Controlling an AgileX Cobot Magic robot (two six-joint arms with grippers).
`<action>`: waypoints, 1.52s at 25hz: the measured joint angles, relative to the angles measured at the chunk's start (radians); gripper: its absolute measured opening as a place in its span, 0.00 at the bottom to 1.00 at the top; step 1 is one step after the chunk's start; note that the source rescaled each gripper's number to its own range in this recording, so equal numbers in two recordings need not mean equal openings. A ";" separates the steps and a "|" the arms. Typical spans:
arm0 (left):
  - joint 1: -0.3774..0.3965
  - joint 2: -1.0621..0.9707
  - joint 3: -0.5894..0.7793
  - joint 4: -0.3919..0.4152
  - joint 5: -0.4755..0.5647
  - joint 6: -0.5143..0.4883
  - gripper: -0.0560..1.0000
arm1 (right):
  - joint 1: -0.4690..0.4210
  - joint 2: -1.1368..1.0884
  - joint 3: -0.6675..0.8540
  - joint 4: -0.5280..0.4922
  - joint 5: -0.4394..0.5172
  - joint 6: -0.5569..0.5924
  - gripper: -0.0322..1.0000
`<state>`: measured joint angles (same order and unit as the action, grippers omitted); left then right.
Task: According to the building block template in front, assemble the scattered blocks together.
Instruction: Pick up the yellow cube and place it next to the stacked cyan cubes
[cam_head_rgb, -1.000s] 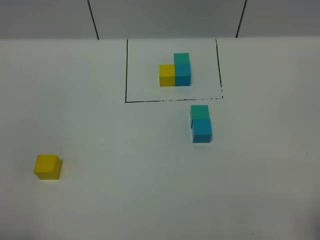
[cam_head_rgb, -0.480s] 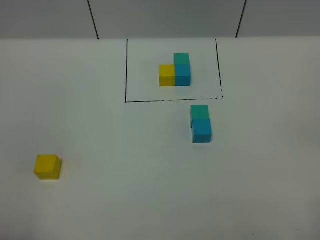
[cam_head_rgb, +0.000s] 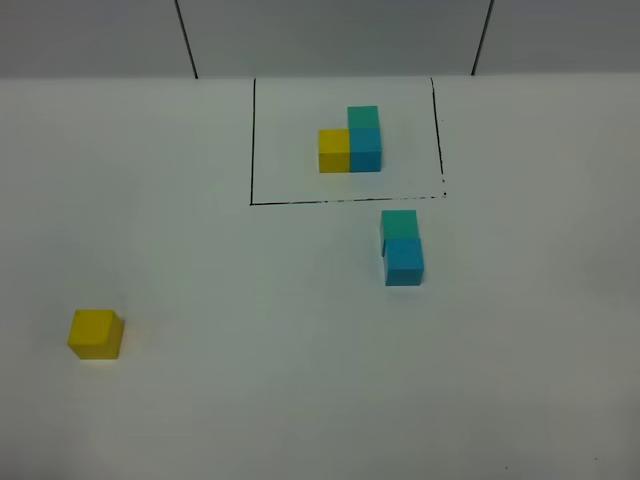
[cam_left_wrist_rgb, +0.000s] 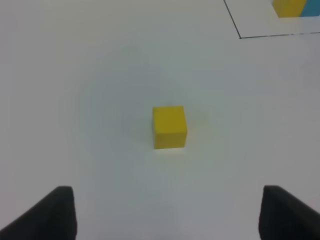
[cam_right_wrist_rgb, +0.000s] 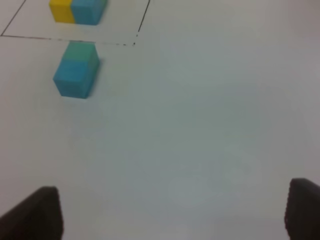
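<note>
Left claw (cam_left_wrist_rgb: 167, 215) spread wide, empty. Yellow block (cam_left_wrist_rgb: 170, 127) is dead ahead of it, with bare table (cam_head_rgb: 250, 330) on all sides. Right claw (cam_right_wrist_rgb: 170, 215) also spread. Teal-green block (cam_right_wrist_rgb: 80, 51) and blue block (cam_right_wrist_rgb: 74, 78) touch, ahead toward the left claw's side, just outside the black frame (cam_head_rgb: 340, 200). Template (cam_head_rgb: 352, 142) sits beyond them, inside the frame.

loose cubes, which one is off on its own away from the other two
The yellow cube, alone at the near left. The teal cube and the blue cube sit side against side, just outside the black outline.
</note>
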<state>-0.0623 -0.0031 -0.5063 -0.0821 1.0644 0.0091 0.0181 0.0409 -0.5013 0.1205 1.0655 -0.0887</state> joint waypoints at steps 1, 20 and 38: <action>0.000 0.000 0.000 0.000 0.000 0.000 0.64 | 0.000 0.000 0.000 -0.002 0.000 0.000 0.77; 0.000 0.000 0.000 0.000 0.000 0.000 0.64 | -0.006 0.000 0.000 -0.040 0.001 0.011 0.74; 0.000 0.000 0.000 0.000 0.000 0.000 0.64 | -0.068 0.000 0.000 -0.048 0.001 0.019 0.74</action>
<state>-0.0623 -0.0031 -0.5063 -0.0821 1.0644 0.0091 -0.0498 0.0409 -0.5013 0.0723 1.0665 -0.0699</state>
